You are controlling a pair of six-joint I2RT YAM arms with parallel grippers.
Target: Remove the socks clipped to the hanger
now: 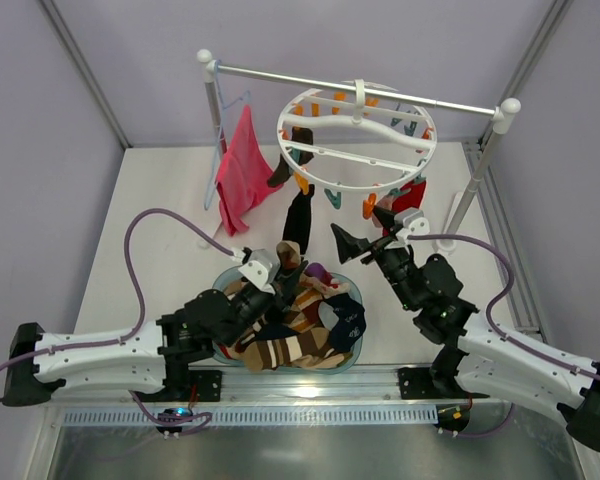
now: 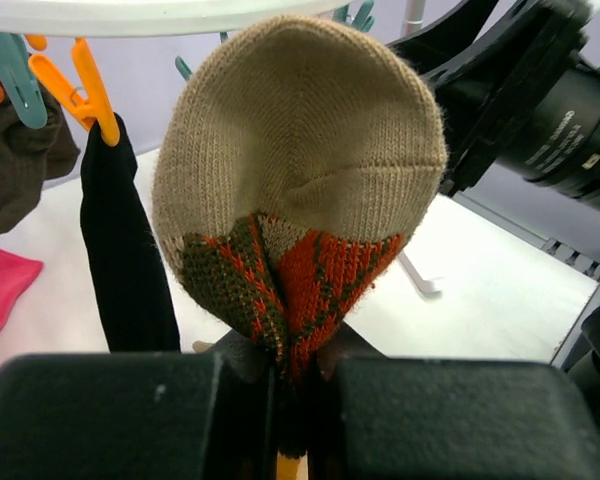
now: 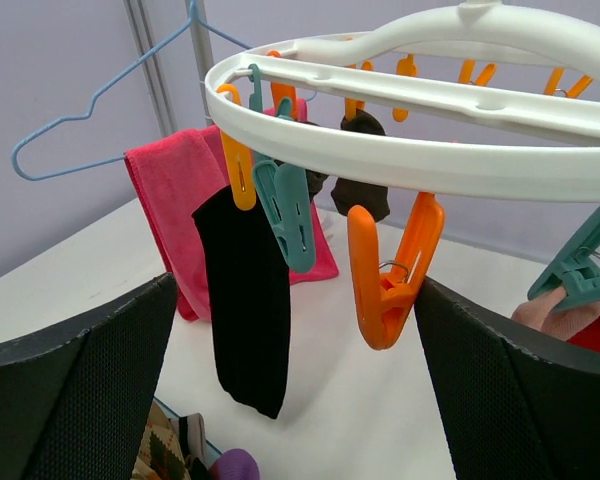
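One white ring hanger (image 3: 400, 165), three clipped socks (image 3: 242, 300): black, brown, red. Left gripper (image 2: 295, 375) clamps patterned sock (image 2: 300, 170); right gripper (image 3: 295, 285) wide.

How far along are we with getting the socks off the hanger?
Done: a heap of socks lies off the hanger. In hand: the left gripper pinches a patterned sock; the right gripper is open by an empty orange clip. Left: at least a black sock, a dark brown sock and a red sock hang clipped.
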